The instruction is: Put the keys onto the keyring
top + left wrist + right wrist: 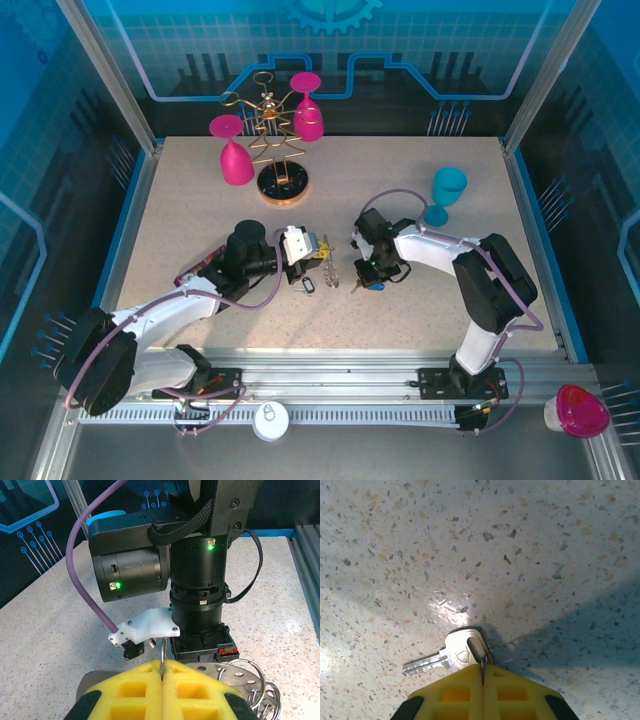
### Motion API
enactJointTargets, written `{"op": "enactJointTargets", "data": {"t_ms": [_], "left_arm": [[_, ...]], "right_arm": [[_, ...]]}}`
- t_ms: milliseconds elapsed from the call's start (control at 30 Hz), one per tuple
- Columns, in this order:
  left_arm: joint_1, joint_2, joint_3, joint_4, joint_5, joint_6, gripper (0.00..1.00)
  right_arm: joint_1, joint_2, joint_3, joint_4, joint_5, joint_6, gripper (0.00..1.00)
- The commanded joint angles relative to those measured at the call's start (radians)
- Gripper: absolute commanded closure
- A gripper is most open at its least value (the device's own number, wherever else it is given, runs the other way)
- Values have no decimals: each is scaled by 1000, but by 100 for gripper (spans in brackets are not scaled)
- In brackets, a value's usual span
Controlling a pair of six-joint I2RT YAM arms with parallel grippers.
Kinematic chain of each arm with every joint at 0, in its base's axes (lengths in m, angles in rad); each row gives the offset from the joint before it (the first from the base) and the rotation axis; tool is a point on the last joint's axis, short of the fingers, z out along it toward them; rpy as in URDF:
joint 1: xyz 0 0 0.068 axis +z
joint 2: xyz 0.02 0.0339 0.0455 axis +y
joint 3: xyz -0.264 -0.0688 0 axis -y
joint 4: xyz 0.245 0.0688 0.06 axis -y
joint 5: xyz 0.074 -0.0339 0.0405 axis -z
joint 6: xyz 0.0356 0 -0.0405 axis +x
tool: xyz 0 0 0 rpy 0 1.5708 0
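Your left gripper (162, 667) is clamped on the keyring (163, 654), its thin wire standing up between the yellow pads. More silver rings (246, 674) hang from the metal plate just beside them. The small labels on the arm ahead are too small to read.

Your right gripper (483, 672) is pinched shut on the thin ring through the head of a key (451, 656) lying flat; its stamp is too faint to read.

The overhead view adds a gold rack (275, 150) with pink glasses (235, 160) and a teal glass (447, 190).
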Motion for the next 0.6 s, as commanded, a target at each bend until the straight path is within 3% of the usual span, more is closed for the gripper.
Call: {"op": "enactJointTargets", "data": {"t_ms": [0, 300, 567], "left_arm": [[-5, -23, 36, 15, 26, 17, 100], [-4, -21, 37, 17, 33, 15, 100], [-5, -21, 36, 14, 60, 16, 100]], "right_arm": [[15, -36, 22, -43, 11, -8, 99], [41, -265, -38, 12, 71, -116, 100], [35, -551, -158, 218, -88, -342, 100]]}}
